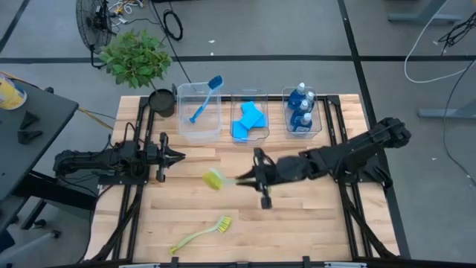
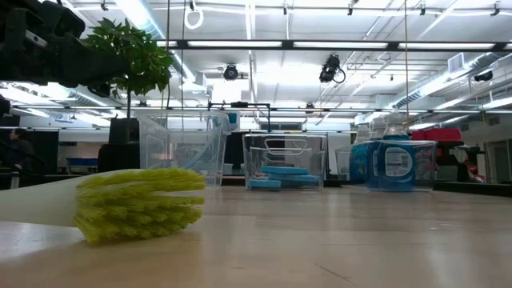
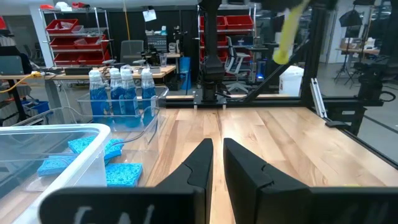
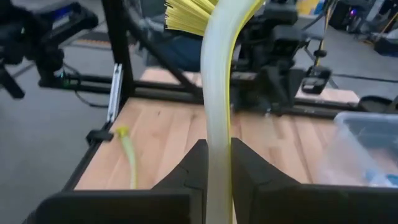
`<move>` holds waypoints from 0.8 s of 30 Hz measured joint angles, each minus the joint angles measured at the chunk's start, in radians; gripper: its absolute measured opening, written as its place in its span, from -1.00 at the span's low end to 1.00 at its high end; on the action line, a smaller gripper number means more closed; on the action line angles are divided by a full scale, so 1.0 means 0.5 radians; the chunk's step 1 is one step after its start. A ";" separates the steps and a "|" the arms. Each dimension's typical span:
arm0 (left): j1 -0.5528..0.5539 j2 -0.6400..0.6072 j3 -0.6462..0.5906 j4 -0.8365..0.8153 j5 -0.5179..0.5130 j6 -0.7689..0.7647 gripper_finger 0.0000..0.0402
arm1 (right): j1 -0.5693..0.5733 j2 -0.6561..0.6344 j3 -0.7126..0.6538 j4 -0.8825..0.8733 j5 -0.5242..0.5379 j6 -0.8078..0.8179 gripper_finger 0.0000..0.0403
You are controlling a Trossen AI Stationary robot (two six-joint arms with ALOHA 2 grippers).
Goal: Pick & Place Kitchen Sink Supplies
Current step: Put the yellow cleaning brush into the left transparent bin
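Kitchen sink supplies sit mostly sorted along the table's (image 1: 297, 223) twelve-o'clock edge: a blue brush (image 1: 206, 97) leaning in the left clear bin (image 1: 199, 128), blue sponges (image 1: 249, 119) in the middle bin (image 1: 249, 134), blue bottles (image 1: 301, 108) in the right bin (image 1: 303, 128).

Reaching in from three o'clock, the right arm (image 1: 357, 152) lies stretched high toward nine o'clock, its right gripper (image 1: 242, 179) over the table's middle, fingers clamped narrowly on the pale handle of a yellow-green brush (image 1: 214, 179). That brush's long axis runs three to nine o'clock, bristle head at the nine-o'clock end, beyond the fingertips.

From nine o'clock the left arm (image 1: 97, 160) extends toward three, left gripper (image 1: 178, 156) empty, fingers nearly together.

A second yellow-green brush (image 1: 201, 233) lies on the table toward six o'clock, well apart from both grippers, head pointing about two o'clock.

A potted plant (image 1: 137, 59) stands at eleven o'clock.
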 joint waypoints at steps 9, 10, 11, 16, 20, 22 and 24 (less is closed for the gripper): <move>0.000 0.000 0.000 0.001 0.000 0.000 -0.78 | -0.404 0.000 0.000 0.224 -0.367 -0.062 -0.82; 0.000 0.000 0.000 0.000 0.000 0.000 -0.78 | -0.448 0.000 0.000 0.245 -0.391 -0.062 -0.82; 0.000 0.000 0.000 0.000 0.000 0.000 -0.78 | -0.494 0.000 0.000 0.268 -0.417 -0.062 -0.82; 0.000 0.000 0.000 0.000 0.000 0.000 -0.78 | -0.727 0.000 0.000 0.390 -0.529 -0.076 -0.82; 0.000 0.000 0.000 0.000 0.000 0.000 -0.78 | -0.895 0.000 0.000 0.498 -0.609 -0.075 -0.82; 0.000 0.000 -0.001 0.000 0.000 0.000 -0.78 | -0.963 0.000 0.000 0.547 -0.627 -0.061 -0.82; 0.000 -0.001 -0.001 0.001 0.000 -0.001 -0.78 | -1.021 0.000 0.000 0.588 -0.631 -0.044 -0.82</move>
